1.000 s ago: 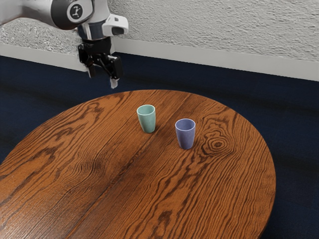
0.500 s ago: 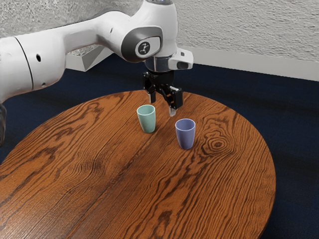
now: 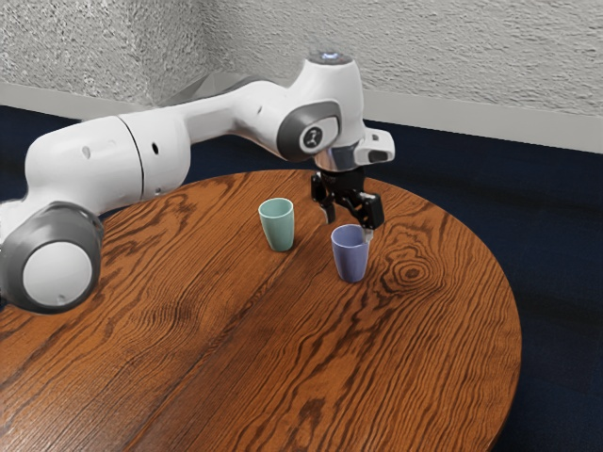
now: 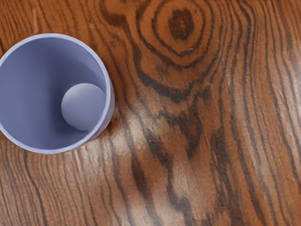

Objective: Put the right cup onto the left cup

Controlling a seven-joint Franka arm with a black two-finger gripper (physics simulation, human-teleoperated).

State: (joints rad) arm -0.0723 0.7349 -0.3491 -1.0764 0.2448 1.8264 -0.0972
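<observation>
I count two tapered, open-topped cups before me: one pale green cup and one violet-blue cup. Under them I count one surface, a round, brown wooden one with dark grain.

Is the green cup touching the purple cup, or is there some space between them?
Apart. In the exterior view, a strip of bare table shows between the green cup and the purple cup.
</observation>
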